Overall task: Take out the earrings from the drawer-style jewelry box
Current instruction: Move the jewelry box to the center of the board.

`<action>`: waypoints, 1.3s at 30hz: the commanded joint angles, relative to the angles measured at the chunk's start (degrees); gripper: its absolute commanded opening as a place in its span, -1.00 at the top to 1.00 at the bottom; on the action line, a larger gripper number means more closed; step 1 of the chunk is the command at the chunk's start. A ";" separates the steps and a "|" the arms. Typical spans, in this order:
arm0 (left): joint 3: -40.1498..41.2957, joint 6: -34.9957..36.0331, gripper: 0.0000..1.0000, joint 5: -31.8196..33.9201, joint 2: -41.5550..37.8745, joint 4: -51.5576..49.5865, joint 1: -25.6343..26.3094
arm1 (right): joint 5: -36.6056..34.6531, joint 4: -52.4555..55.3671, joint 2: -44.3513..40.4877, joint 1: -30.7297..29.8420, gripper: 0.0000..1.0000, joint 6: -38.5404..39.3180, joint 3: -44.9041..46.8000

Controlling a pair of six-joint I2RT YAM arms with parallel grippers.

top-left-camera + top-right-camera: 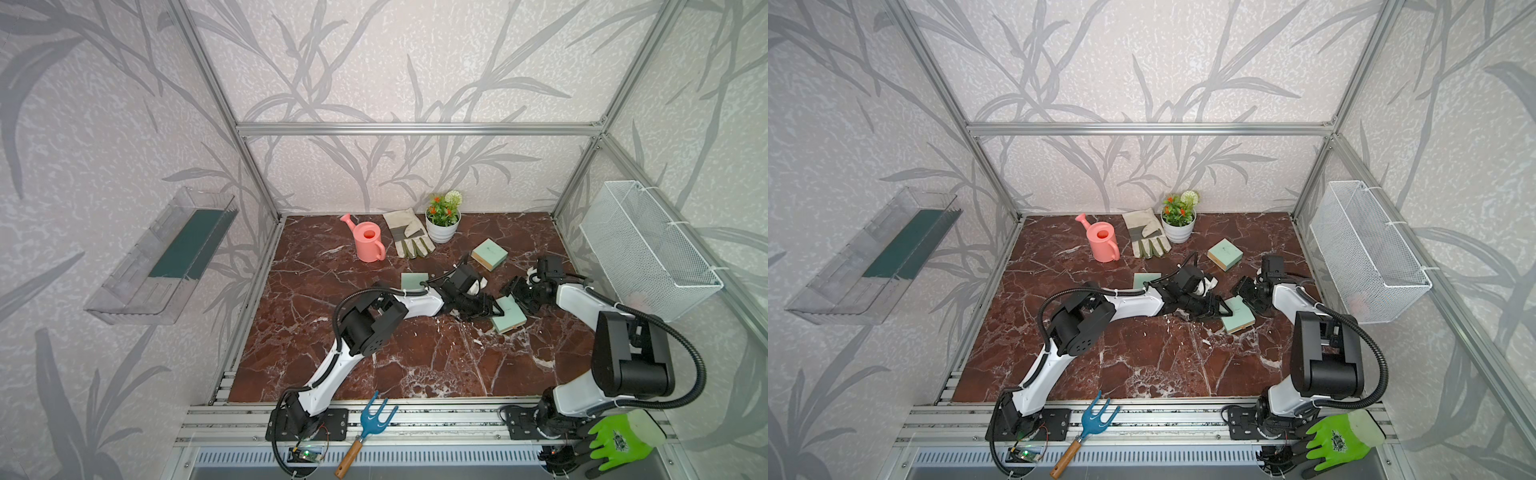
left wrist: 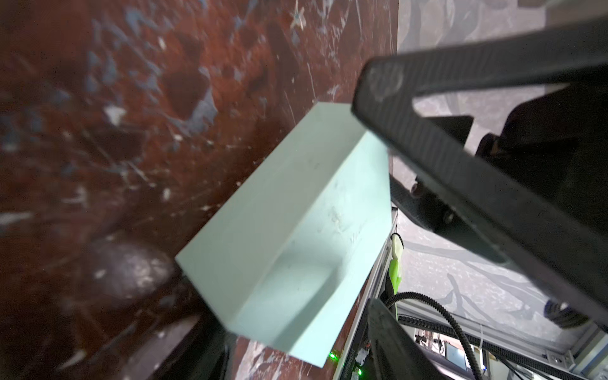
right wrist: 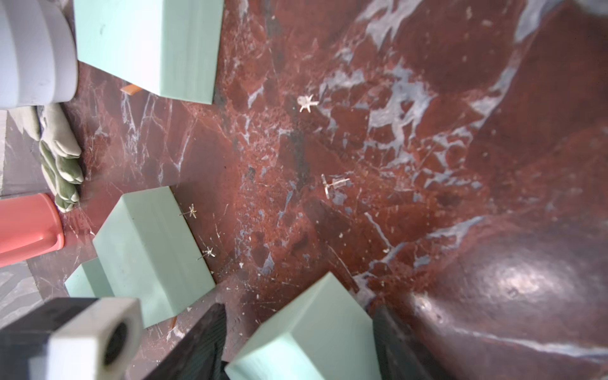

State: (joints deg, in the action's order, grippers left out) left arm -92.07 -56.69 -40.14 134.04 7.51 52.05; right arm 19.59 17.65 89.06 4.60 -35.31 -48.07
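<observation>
On the worktop [image 1: 374,353], the right pincer [image 3: 297,316] is clasping the box [image 1: 508,314] across its width, jaws wide, while the left pincer [image 2: 368,199] is standing part-open astride the box's other end, grip unclear. Four pale earrings [image 3: 334,186] are already lying loose beyond the box. I am judging it is being emptied, so the right should be holding firm while the left is pulling straight and low.

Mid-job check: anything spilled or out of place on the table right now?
Yes: the earrings lie scattered loose on the marble table, two in the open, two right beside a mint box. Small and pale, they are easy to lose among the white veins.
</observation>
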 commanded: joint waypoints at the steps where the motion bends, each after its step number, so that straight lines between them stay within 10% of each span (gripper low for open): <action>1: 0.41 -0.31 -0.27 -2.20 0.18 2.16 0.38 | 2.93 1.02 -1.44 -0.30 -0.42 0.94 -0.59; 28: 3.69 -1.24 -0.28 1.41 -3.67 2.82 -2.29 | -0.52 1.28 3.58 1.07 -0.49 0.77 -3.56; 39: 13.19 0.13 -0.29 0.08 -15.23 6.96 -2.38 | -7.97 12.56 -13.67 1.46 -0.51 1.57 -2.39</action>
State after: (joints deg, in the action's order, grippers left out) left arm -80.77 -57.10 -39.09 125.14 11.31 49.93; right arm 15.22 23.86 82.39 5.74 -34.35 -51.24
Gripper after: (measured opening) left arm 0.644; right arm 0.761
